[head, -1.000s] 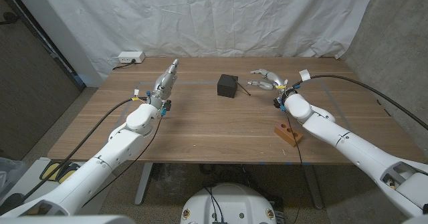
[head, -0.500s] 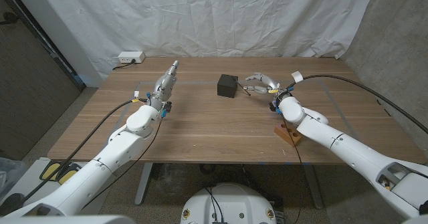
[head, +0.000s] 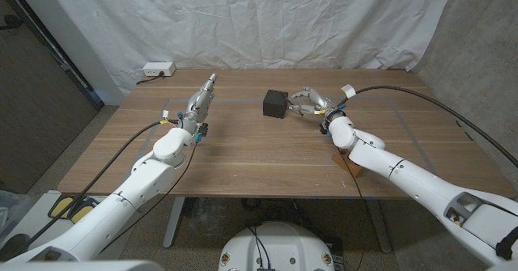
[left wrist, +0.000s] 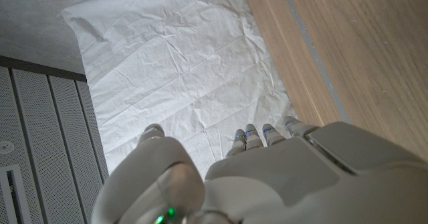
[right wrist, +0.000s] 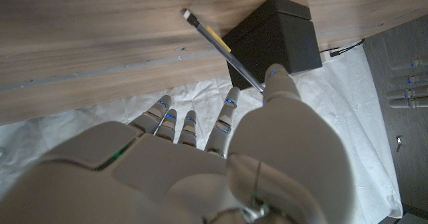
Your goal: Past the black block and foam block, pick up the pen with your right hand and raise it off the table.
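Head view: at a wooden counter [head: 267, 154] backed by a white sheet [head: 243, 20], the robot's right hand [head: 312, 103] reaches toward the far edge, just beside the black block [head: 275, 103], which sits near the middle of the far half of the counter. The pen [head: 296, 109] leans on the block with its other end on the wood toward the right hand, a thin dark line partly hidden by the hand's fingers [head: 301, 98]. In the right wrist view, the pen [right wrist: 221, 45] runs slantwise across the counter with one end against the black block [right wrist: 277, 37], and the right hand [right wrist: 200, 157] hovers over it with fingers [right wrist: 231, 107] spread apart and holding nothing; the thumb tip sits right at the pen's near end, though whether it touches cannot be told. The foam block [head: 350, 162], orange-brown, rests nearer the front edge on the right side, partly under the right forearm. The left hand [head: 202, 97] stands over the left part of the counter with fingers straight and together, gripping nothing; the left wrist view shows its back [left wrist: 267, 177] and fingertips [left wrist: 251, 132] against the white sheet. A white power strip [head: 158, 69] lies at the far left corner.
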You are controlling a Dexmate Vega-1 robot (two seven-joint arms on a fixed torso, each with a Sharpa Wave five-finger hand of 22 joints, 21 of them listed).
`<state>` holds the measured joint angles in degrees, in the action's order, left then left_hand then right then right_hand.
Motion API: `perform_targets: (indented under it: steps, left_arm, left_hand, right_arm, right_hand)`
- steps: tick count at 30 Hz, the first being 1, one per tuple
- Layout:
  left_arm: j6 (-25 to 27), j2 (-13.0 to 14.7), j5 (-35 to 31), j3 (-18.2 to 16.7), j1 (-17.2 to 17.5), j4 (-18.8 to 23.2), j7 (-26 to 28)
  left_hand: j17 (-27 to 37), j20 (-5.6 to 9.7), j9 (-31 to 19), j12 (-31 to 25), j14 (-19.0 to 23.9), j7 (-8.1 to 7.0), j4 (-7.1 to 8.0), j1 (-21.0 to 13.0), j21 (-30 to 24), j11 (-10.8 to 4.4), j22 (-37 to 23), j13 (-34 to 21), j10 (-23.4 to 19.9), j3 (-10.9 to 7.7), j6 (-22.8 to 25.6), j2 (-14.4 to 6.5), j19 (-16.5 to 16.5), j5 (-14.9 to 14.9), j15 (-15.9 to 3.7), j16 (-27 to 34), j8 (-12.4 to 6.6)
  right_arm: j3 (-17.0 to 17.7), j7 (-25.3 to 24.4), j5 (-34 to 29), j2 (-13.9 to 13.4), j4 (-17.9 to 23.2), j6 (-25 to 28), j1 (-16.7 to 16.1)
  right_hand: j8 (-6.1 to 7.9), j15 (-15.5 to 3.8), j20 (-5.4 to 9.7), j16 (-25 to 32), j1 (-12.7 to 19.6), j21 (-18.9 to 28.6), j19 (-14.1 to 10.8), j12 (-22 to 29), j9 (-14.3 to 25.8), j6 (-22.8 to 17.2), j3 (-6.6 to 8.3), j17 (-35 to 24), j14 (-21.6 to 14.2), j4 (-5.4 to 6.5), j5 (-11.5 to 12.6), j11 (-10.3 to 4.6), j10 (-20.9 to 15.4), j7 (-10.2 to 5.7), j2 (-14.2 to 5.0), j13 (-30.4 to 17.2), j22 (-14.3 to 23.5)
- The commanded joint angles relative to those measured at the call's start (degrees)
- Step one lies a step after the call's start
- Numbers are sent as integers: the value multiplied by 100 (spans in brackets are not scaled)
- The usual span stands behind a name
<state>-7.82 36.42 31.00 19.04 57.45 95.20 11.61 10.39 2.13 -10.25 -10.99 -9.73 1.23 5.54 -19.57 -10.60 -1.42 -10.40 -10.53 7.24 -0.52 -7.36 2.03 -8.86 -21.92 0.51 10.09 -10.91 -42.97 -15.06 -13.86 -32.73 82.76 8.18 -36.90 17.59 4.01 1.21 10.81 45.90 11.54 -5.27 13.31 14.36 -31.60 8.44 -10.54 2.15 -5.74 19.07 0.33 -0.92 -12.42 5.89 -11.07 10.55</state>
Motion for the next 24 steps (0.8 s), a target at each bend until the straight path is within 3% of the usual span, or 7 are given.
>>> perform_targets:
  steps: [1, 11, 24]
  left_arm:
    - [-101, -52, -1, -12, -26, -129, -21]
    - [-285, -153, 42, -3, -79, -347, -118]
    - [-380, -149, 97, -72, -36, -399, -136]
  left_hand:
    - [21, 329, -34, -30, -92, 56, 17, -46, -34, 9, -18, -13, 35, 27, -19, -26, -41, -7, -43, 42, -16]
    - [16, 389, -35, -66, 23, 41, 3, -78, -83, 0, -15, -12, -51, 46, 84, -35, 49, -9, -91, 85, -55]
    - [14, 373, -35, -74, 39, 47, -10, -108, -81, 16, -12, -12, -79, 58, 110, -44, 32, -13, -76, 84, -60]
  right_arm:
    - [-132, -87, -158, 151, -296, 136, 157]
    - [-239, -166, -226, 260, -553, 134, 290]
    - [-290, -280, -266, 294, -566, 182, 302]
  right_hand:
    - [2, -4, -26, 32, 3, 20, -46, 27, -13, -91, -53, -13, -69, 4, 45, -3, -79, -8, -56, -6, 8]
    - [-5, -17, -26, 46, 43, 42, -112, 36, -23, -163, -77, -7, -146, 7, 61, 25, -125, -11, -113, 0, 9]
    - [55, -38, -18, 64, 96, 79, -248, 86, -6, -405, -126, -3, -292, 14, 80, 43, -300, -9, -188, 6, 11]
